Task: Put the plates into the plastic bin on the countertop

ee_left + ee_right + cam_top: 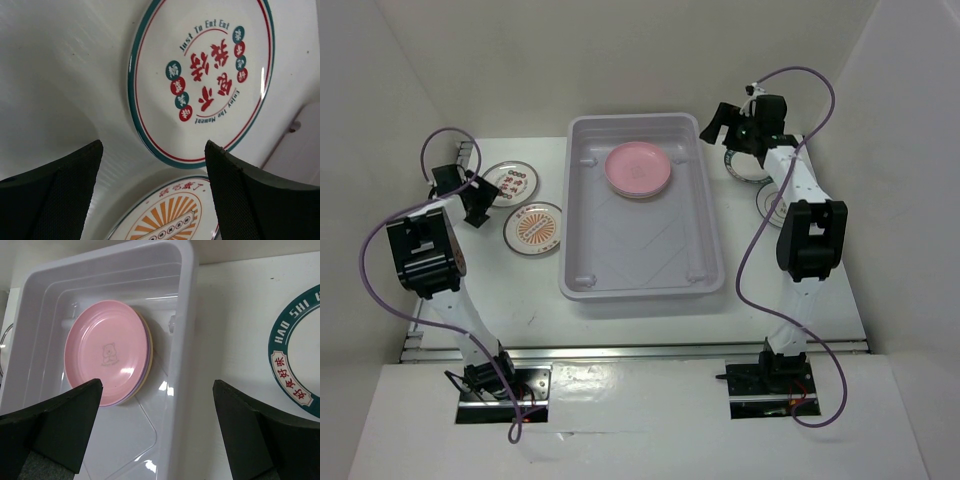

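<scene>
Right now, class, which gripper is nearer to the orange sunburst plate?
Left. The left gripper hovers just left of the sunburst plate; the right gripper is across the bin, by its far right corner.

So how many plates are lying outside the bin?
4. Left of the plastic bin: the red-marked plate and the sunburst plate. Right of it: the green-rimmed plate and a fourth plate, both partly under the right arm, which may hide more.

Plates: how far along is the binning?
Done: pink plate tops others in the bin. In hand: nothing; left hand and right hand are open. Left: red-marked plate and sunburst plate left of the bin, green-rimmed plate and a fourth plate right of it.
</scene>
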